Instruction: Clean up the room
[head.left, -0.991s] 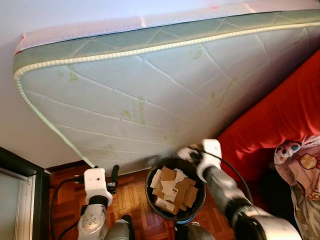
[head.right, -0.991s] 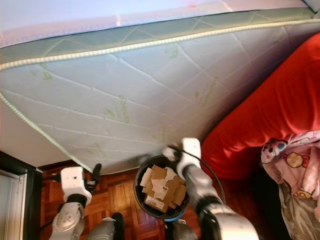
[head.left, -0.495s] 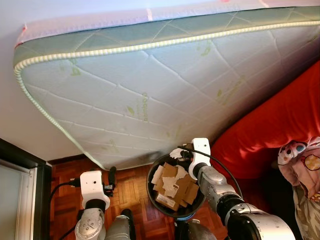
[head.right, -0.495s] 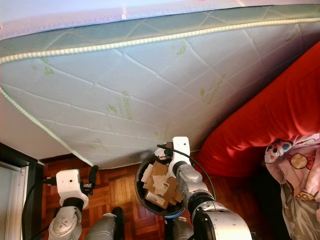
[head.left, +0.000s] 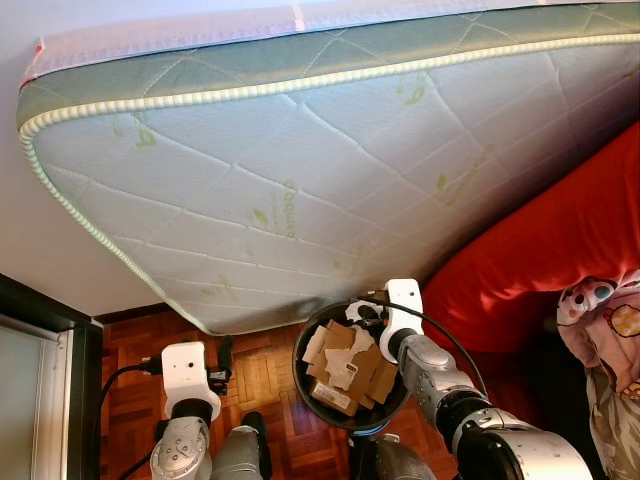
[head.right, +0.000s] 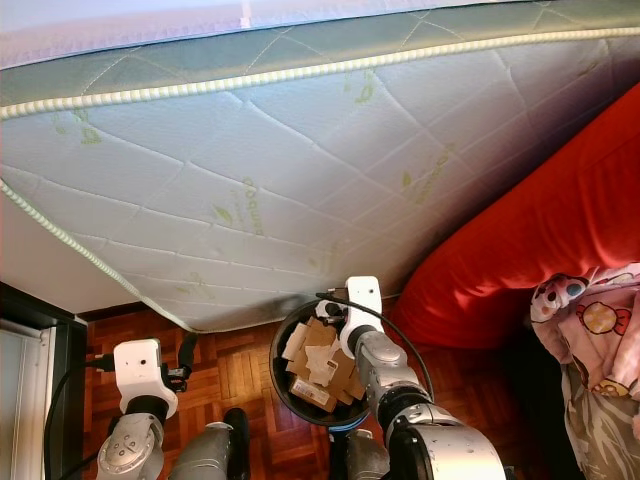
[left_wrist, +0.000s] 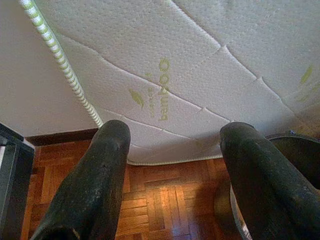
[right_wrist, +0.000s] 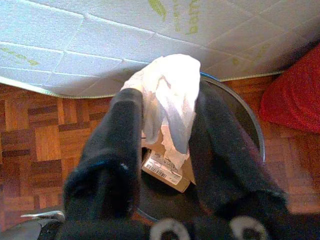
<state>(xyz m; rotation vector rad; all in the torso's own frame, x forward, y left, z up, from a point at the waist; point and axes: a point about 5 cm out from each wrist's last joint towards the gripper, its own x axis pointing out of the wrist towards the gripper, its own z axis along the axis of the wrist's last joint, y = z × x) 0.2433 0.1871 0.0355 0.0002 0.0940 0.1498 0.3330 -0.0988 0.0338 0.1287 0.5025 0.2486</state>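
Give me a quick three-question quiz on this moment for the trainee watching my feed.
1. True or false: the right pincer is shut on a crumpled white tissue.
2. What lies right below that tissue? A) the red sofa B) the black bin holding cardboard scraps C) the patterned pink cloth
3. Fill in: the left pincer is ____, with the parquet floor and the leaning mattress ahead of it.

Key: 1 true; 2 B; 3 open.

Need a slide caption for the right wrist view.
Right gripper holding crumpled white paper over the black bin of cardboard scraps.
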